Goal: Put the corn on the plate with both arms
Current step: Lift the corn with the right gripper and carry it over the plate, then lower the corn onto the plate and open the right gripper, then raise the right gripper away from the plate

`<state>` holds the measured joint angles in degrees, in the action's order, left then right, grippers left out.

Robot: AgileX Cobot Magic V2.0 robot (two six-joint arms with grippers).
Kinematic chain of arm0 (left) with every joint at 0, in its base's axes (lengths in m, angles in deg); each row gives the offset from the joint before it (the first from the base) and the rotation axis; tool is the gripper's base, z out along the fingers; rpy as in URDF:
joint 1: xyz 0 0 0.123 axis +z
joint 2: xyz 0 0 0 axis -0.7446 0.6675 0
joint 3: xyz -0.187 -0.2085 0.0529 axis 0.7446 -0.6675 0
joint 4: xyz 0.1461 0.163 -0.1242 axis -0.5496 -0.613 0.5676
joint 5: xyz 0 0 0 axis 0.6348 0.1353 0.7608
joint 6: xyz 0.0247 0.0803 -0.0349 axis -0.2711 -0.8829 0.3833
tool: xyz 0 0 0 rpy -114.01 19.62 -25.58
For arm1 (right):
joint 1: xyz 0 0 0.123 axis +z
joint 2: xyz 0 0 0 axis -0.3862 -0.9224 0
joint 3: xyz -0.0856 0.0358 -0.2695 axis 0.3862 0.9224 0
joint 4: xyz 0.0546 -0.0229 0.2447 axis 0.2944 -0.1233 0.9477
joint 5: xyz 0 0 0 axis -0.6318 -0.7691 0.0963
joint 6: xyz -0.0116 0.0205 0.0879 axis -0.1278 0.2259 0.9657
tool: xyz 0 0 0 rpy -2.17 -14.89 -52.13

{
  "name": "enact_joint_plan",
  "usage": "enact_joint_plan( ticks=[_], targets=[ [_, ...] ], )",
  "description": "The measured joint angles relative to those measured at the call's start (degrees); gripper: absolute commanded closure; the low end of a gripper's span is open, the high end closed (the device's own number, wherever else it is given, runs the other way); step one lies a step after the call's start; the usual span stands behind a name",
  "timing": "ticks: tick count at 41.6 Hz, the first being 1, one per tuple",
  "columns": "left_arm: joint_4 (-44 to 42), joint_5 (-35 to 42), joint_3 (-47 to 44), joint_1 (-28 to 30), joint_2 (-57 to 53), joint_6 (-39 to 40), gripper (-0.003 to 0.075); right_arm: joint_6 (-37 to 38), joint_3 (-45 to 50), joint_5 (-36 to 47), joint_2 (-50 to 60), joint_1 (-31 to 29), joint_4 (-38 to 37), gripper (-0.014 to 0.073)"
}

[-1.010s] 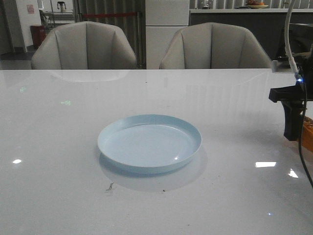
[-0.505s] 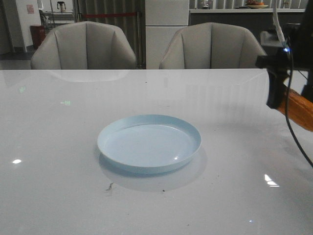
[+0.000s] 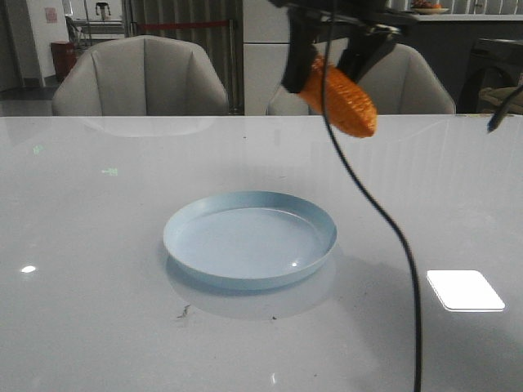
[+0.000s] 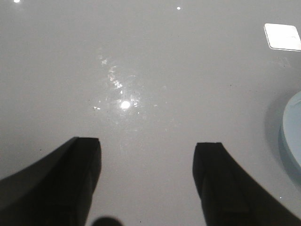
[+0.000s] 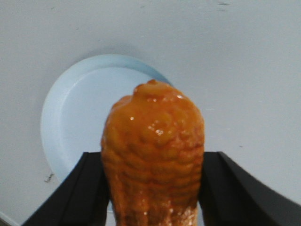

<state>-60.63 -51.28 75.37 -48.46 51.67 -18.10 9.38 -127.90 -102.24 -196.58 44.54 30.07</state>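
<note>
I read the right hand as clamped on the corn — a finger presses each side of the cob in the right wrist view. The cob hangs in the air, tilted, tip pointing down toward the counter's right edge, above the far side of the plate. The left hand hovers over bare counter with fingers apart, gripping nothing — the plate rim lies just beside it. The plate sits mid-counter.

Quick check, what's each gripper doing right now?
Left gripper: open, empty, over bare table.
Right gripper: shut on the corn, held in the air beyond the plate.
</note>
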Motion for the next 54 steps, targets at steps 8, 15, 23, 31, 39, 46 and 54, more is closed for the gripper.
enact_joint_plan(
  ticks=[8,15,23,31,39,46,54],
  targets=[
    [0.0,0.0,0.0,0.0,0.0,0.0,0.0234,0.0,0.0,0.0,-4.7,5.1,0.1,0.0528],
    [0.0,0.0,0.0,0.0,0.0,0.0,0.0234,0.0,0.0,0.6,-9.6,6.5,2.3,0.0518],
    [0.0,-1.8,0.0,0.0,0.0,0.0,0.0234,0.0,0.0,1.9,-10.9,6.5,2.7,0.0358],
    [0.0,-2.1,0.0,0.0,0.0,0.0,0.0234,-0.1,0.0,4.2,-10.9,6.5,2.8,0.0055],
    [0.0,-2.1,0.0,0.0,0.0,0.0,0.0234,-0.1,0.0,4.9,-11.6,6.5,2.8,0.0034],
    [0.0,-2.1,0.0,0.0,0.0,0.0,0.0234,-0.1,0.0,3.6,-12.3,6.5,2.8,0.0034],
    [0.0,-2.1,0.0,0.0,0.0,0.0,0.0234,-0.2,-3.4,0.8,-12.4,6.5,0.7,0.0034]
  ],
)
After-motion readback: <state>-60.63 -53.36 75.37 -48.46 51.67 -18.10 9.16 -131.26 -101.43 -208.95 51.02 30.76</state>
